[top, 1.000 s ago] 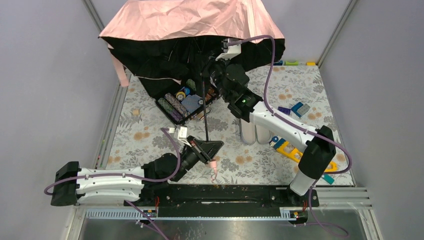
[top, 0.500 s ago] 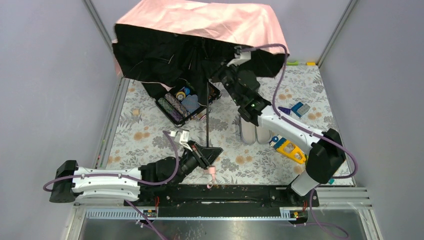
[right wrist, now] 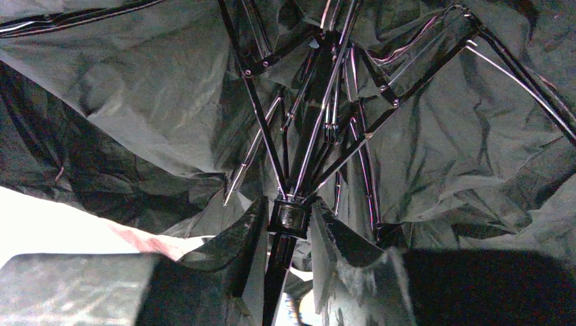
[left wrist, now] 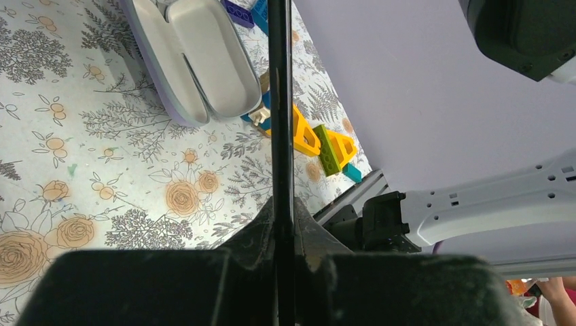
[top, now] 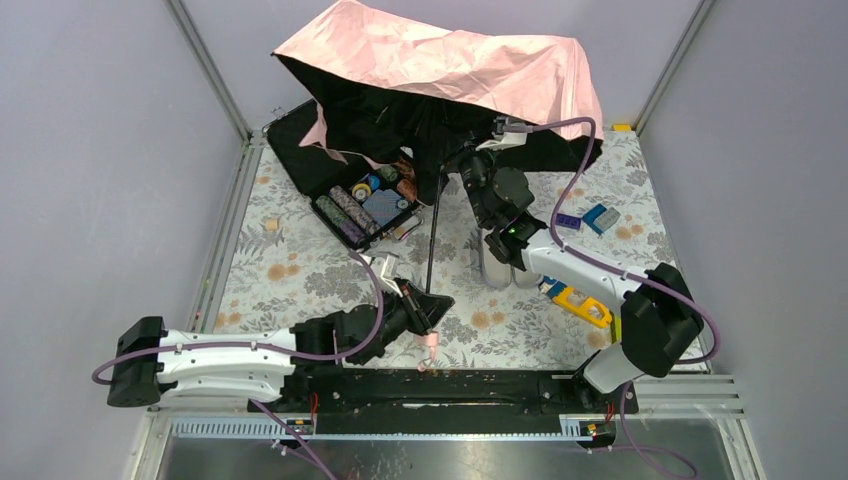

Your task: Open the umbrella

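1. 2 grips on the umbrella — left gripper clamped on the low shaft, right gripper pinching the runner under the half-spread canopy, far side.
2. Risk — runner slips free, ribs sag.

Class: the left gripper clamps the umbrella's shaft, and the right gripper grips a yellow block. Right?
No: the right gripper grips the runner of the umbrella under its canopy, per the right wrist view. The left gripper does clamp the shaft.

One umbrella, two robot arms. One open black case, one open pale oblong case, one yellow toy.
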